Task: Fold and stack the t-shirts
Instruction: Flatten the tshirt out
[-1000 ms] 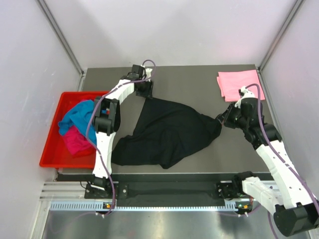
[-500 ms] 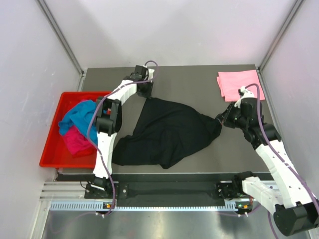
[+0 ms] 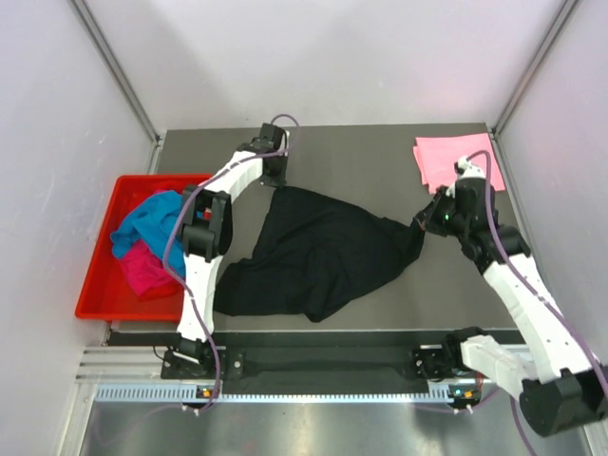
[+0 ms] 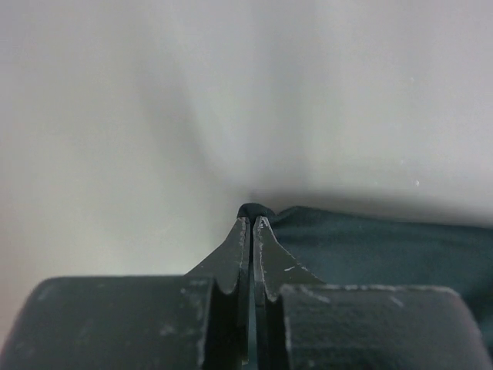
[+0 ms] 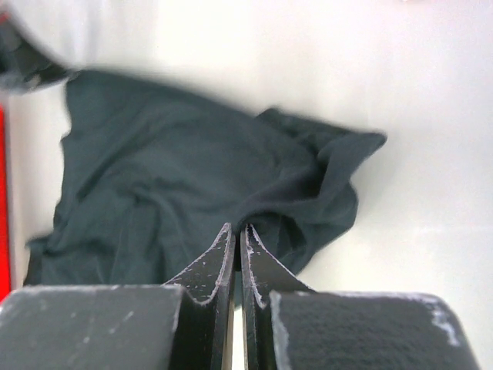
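Left tool (image 3: 275, 180): clenched on the far-left corner of the black shirt (image 3: 318, 252); the wrist view shows the jaws pinching a small fold of dark cloth low over the counter (image 3: 361, 157).
Tray (image 3: 95, 294): red, at the counter's left edge; it holds the turquoise shirt (image 3: 142, 220) and, nearer, the magenta shirt (image 3: 147, 271), both crumpled and unfolded.
Black shirt: spread loosely mid-counter, wrinkled, drawn out between the two tools; the near hem is bunched towards the left.
Right tool (image 3: 421, 223): clenched on the shirt's right corner, with cloth gathered into a peak at the jaws.
Pink shirt (image 3: 454, 159): folded flat at the far-right corner, just beyond the right tool and apart from the black shirt.
Change: a second ago the left tool stood open over its corner; it has now closed on it. The right tool has kept its grip and shifted slightly towards the far edge.
Meaning: both corners are now held, so the black shirt appears ready to be lifted or pulled flat for folding. One shirt looks finished; three remain.
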Controlling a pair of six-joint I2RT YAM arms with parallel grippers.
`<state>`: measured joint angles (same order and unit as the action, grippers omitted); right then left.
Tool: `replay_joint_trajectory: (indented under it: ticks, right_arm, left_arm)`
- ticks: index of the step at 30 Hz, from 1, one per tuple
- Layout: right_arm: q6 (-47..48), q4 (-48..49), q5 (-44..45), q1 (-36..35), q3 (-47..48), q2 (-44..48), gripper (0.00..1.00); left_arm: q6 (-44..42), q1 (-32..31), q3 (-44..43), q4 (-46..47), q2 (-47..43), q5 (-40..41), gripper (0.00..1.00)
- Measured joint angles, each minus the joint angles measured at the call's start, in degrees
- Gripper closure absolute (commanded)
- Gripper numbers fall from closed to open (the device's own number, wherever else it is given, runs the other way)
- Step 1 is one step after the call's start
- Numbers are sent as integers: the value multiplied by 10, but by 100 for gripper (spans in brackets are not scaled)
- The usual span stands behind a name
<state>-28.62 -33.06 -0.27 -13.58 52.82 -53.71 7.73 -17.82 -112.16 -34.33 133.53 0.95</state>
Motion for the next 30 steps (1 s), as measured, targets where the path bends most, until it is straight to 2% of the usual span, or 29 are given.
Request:
replay_joint_trajectory:
  ticks: [3, 6, 10, 13, 17, 20, 24, 30]
  right_arm:
    - [-4, -12, 37, 2, 89, -68, 100]
    - [-6, -26, 75, 12, 222, -125, 100]
    - [-7, -25, 130, 30, 436, -178, 100]
    - [-10, -10, 173, 41, 540, -179, 100]
    - [-11, 31, 207, 48, 567, -132, 100]
    - [-8, 43, 204, 48, 560, -92, 100]
    - [12, 42, 196, 48, 547, -45, 100]
    - [54, 28, 163, 48, 541, -18, 100]
  left_arm:
    - [24, 1, 7, -20, -57, 40, 100]
    - [44, 1, 11, -17, -166, 86, 100]
    - [58, 1, 14, 26, -361, 161, 100]
    - [64, 2, 17, 90, -506, 210, 100]
    - [68, 2, 21, 149, -642, 242, 100]
    - [70, 2, 34, 169, -690, 244, 100]
    - [74, 2, 68, 160, -704, 235, 100]
    - [95, 2, 112, 129, -688, 176, 100]
